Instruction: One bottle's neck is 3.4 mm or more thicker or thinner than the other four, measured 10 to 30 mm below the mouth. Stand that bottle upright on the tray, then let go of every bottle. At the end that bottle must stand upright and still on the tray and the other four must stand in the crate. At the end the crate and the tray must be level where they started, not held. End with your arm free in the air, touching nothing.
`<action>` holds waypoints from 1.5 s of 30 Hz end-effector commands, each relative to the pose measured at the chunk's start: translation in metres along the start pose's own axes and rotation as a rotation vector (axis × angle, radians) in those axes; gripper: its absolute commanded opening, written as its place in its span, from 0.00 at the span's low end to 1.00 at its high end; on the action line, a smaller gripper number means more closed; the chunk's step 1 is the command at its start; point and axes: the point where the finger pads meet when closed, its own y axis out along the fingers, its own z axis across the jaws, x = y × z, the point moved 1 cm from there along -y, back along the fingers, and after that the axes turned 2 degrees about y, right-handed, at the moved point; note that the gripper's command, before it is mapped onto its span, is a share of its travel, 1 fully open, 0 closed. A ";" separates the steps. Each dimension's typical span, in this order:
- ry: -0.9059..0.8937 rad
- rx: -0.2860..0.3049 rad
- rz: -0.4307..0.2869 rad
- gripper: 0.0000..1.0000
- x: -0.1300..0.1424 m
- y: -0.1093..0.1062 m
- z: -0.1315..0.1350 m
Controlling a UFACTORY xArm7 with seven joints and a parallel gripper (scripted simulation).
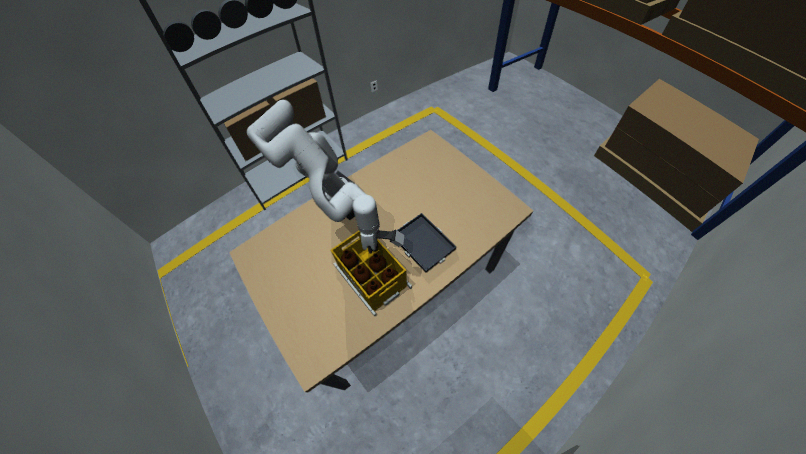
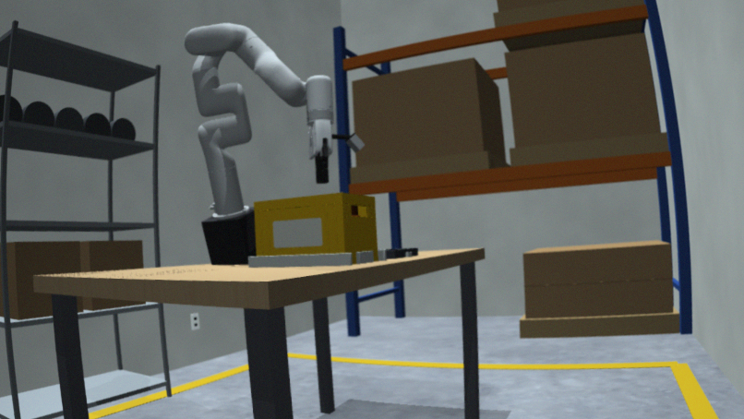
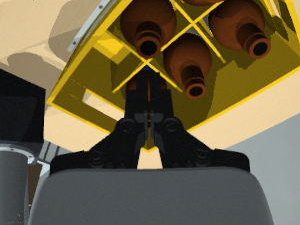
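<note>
My gripper (image 1: pixel 370 249) (image 2: pixel 322 181) (image 3: pixel 148 87) is shut, its fingertips together with nothing between them, pointing down above the crate. The yellow crate (image 1: pixel 383 300) (image 2: pixel 359 233) (image 3: pixel 240 84) stands level on the table. Five brown bottles stand in it, among them one at the back left (image 1: pixel 349 259), one in the middle (image 1: pixel 361 274) and one on the right (image 1: pixel 389 274). In the wrist view the fingers cover most of one bottle; three other open necks show clearly. The dark tray (image 1: pixel 426 242) (image 2: pixel 398 254) lies flat beside the crate, with no bottle on it.
The crate and tray are on the wooden table (image 1: pixel 282 281) (image 2: pixel 182 273). Light grey rails (image 1: pixel 354 287) (image 2: pixel 302 259) edge the crate's base. The crate's dividers and walls rise around the bottles. Shelves and boxes stand away from the table.
</note>
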 end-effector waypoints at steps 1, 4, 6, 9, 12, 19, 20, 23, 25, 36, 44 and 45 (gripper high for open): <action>0.000 0.003 0.002 0.00 -0.001 -0.001 0.001; 0.000 0.003 0.002 0.00 -0.001 -0.001 0.001; 0.000 0.003 0.003 0.00 -0.001 -0.001 0.002; 0.000 0.002 0.003 0.00 -0.003 -0.002 0.010; 0.000 0.000 0.006 0.00 -0.008 -0.003 0.047; -0.001 0.002 0.005 0.00 -0.008 -0.001 0.108; -0.001 0.003 0.004 0.00 -0.007 -0.001 0.116; -0.001 0.004 0.004 0.00 -0.007 -0.001 0.118; -0.001 0.004 0.004 0.00 -0.007 -0.001 0.118; -0.001 0.004 0.004 0.65 -0.007 -0.001 0.118; -0.001 0.004 0.004 0.65 -0.007 -0.001 0.118; -0.001 0.004 0.004 0.65 -0.007 -0.001 0.118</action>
